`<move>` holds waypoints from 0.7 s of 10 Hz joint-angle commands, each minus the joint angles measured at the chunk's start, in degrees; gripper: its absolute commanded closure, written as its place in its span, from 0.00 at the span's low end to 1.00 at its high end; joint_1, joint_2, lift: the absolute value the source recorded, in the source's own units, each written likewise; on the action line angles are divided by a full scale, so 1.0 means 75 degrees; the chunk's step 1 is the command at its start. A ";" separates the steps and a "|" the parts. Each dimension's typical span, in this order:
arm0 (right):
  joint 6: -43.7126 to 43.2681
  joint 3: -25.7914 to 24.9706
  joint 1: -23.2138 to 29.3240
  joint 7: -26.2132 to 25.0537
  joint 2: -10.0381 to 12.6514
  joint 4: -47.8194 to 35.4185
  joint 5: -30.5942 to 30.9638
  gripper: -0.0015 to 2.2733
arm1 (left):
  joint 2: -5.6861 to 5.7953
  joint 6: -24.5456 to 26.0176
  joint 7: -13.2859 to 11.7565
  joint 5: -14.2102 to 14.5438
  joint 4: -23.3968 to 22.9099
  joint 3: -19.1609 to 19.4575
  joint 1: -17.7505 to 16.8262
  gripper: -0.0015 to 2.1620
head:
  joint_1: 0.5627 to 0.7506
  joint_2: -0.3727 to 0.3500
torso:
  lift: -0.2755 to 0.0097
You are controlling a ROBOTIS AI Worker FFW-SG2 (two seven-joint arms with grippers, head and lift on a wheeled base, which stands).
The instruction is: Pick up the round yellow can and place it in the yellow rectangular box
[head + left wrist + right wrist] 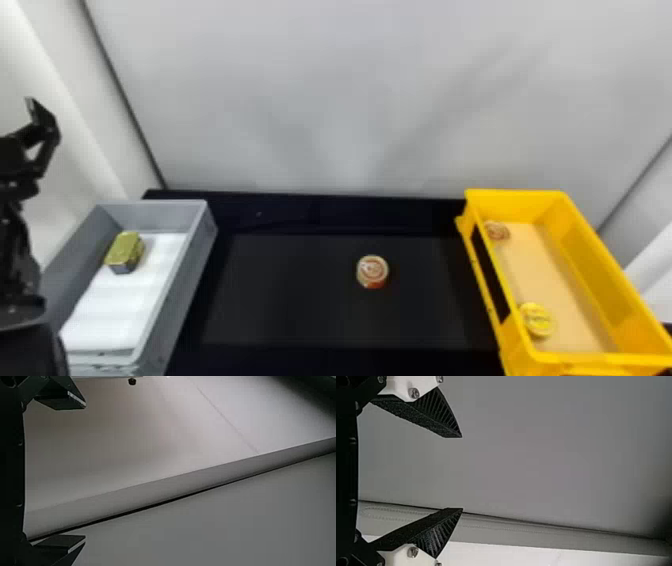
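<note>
jaws both spread wide, empty, yellow can (538, 319) inside yellow box (575, 242), near left edge

Robotics lab, test-cell type. I have pale flat panels (325, 100) behind and beside a black table (300, 315), grey bin (182, 295) at left, yellow rectangular box (590, 250) at right, left arm (17, 245) alongside. Wrist views give me mostly plain surfaces, so could be a workshop corner.

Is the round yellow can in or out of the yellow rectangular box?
In: the walls of the yellow rectangular box surround the round yellow can.
</note>
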 commanded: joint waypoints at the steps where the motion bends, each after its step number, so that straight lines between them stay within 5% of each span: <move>1: 0.0091 0.0129 -0.0092 0.0181 -0.0012 -0.0015 0.0070 0.07 | -0.0020 0.0043 -0.0011 -0.0004 -0.0003 -0.0019 0.0000 0.05 | 0.70 0.53 | 0.76; 7: 0.0314 0.0867 -0.0362 0.0251 0.0012 0.0161 0.0434 0.07 | -0.0020 0.0043 0.0001 -0.0004 0.0008 -0.0078 -0.0011 0.05 | 0.70 0.53 | 0.76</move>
